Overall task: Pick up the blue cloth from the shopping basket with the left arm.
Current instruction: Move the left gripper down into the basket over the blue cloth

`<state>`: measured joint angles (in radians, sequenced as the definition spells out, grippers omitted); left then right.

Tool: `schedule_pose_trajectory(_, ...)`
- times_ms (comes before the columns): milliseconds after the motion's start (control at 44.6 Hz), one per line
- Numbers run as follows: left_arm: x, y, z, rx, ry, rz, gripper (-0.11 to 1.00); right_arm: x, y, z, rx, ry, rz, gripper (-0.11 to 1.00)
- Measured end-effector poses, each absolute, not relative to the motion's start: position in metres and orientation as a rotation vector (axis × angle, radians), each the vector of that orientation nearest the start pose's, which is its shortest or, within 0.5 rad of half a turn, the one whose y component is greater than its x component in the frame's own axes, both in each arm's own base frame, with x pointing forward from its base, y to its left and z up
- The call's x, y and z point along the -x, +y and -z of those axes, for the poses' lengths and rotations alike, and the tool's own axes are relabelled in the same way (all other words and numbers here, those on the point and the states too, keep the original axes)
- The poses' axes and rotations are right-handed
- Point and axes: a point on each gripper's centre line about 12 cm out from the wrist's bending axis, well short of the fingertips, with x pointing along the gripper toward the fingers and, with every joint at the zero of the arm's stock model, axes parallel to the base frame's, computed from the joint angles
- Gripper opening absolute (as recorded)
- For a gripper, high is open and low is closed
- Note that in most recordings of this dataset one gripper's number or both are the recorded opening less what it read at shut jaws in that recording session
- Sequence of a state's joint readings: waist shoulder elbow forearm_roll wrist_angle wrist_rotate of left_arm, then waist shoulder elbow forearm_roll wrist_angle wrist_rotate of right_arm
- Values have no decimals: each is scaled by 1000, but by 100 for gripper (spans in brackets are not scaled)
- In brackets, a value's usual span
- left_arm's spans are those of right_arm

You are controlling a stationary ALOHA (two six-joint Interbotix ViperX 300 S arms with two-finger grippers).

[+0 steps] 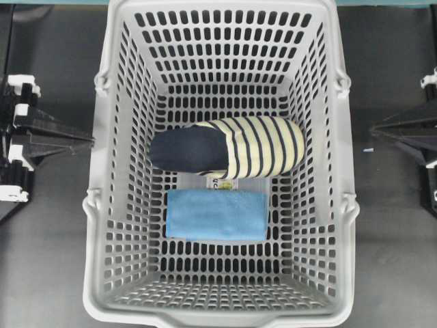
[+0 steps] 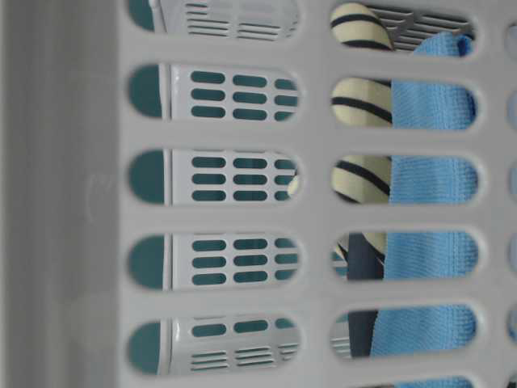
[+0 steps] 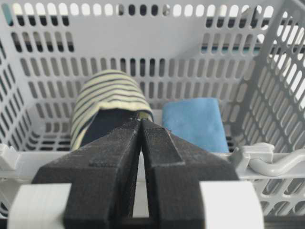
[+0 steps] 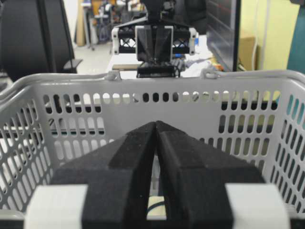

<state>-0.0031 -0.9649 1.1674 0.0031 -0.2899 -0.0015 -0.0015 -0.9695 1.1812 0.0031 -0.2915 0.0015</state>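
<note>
- Big light-grey plastic shopping basket [image 1: 220, 311] with slotted walls and floor takes up most of the overhead view, sitting on a dark tabletop [image 1: 48, 260].
- Inside the basket, roughly mid-floor, there's a rolled navy and cream-striped garment [image 1: 229, 147] lying on its side.
- The light sky-blue cloth [image 1: 216, 214], folded flat into a rectangle, lies on the basket floor just beside that roll, on the side nearer the bottom rim in the overhead view.
- Left black gripper [image 3: 141, 125] hangs outside the basket's left wall, jaws pressed together, nothing in them.
- Right black gripper [image 4: 156, 127] is outside the opposite wall, jaws together too, empty.
</note>
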Motion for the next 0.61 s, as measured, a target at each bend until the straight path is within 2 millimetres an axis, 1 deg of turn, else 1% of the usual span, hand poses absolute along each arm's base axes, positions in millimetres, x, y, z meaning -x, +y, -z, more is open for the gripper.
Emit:
schedule_pose_trajectory(45, -199, -1, -299, -1, -87, 7, 4, -198, 0, -293, -7, -80, 3, 1)
schedule_pose_trajectory(90, -202, -2, -308, 7, -95, 13, 0, -197, 0, -294, -17, -84, 0, 1)
schedule_pose_trajectory(134, -204, -3, -322, 1, -113, 18, 0, -197, 0, -296, -29, -89, 0, 1)
schedule_pose_trajectory(224, -211, -4, -335, 15, -96, 24, 0, -196, 0, -299, -57, -84, -2, 1)
schedule_pose_trajectory(381, -234, -8, -342, 46, 74, 30, 0, -193, 2, -302, -91, -30, -11, 1)
schedule_pose_trajectory(538, -266, -16, -351, 39, 242, 51, 0, -186, 3, -301, -92, 37, -12, 1)
schedule_pose_trajectory(605, -278, -19, -354, 38, 294, 56, 0, -182, 3, -303, -92, 48, -15, 5)
